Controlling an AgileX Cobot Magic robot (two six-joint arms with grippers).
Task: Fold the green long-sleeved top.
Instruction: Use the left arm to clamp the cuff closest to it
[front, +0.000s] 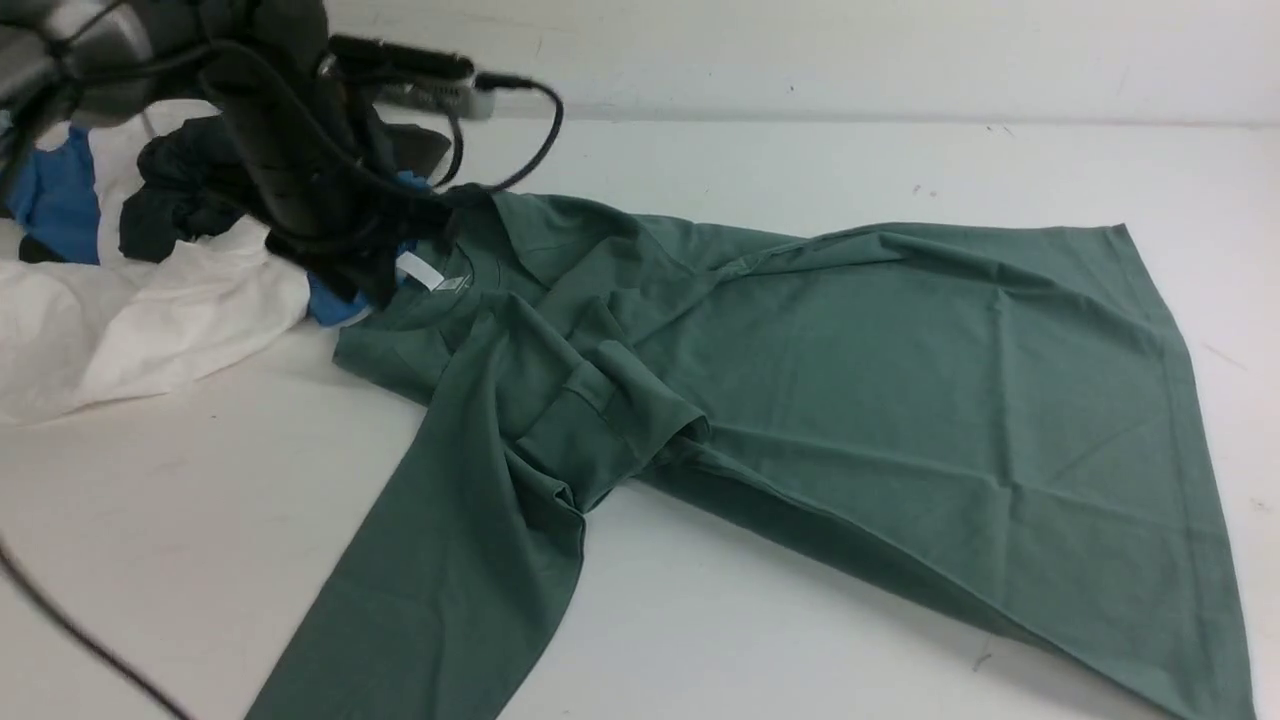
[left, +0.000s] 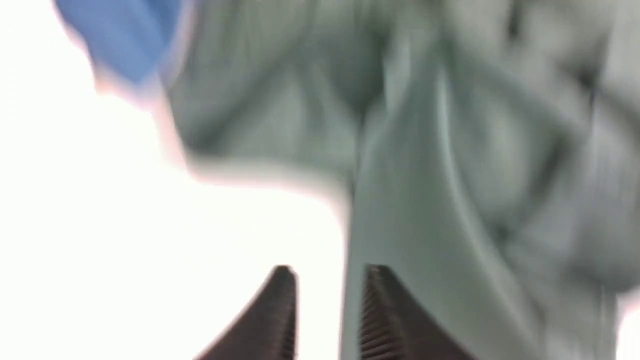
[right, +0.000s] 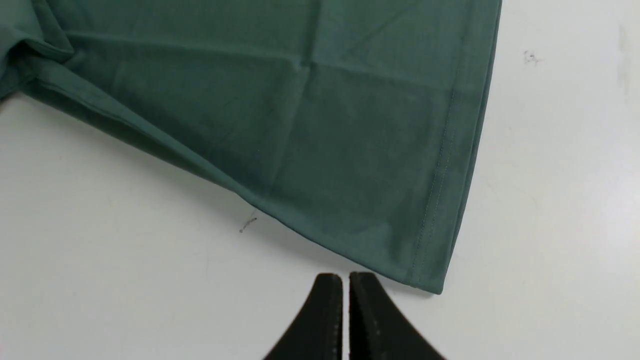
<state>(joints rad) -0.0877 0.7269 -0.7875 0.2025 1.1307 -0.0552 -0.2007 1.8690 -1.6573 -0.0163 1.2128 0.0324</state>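
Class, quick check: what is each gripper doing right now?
Left gripper: slightly open, nothing seen between its jaws; the view is blurred.
Right gripper: shut, empty, near a hem corner of the green top.

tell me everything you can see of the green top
The top is sage-green jersey, spread but creased on the table, hem right, collar left with a white neck tag. One long sleeve runs toward the near edge; a cuff lies folded on the chest. Its collar end meets the clothes pile. The shut right tool is just off a hem corner, not touching.
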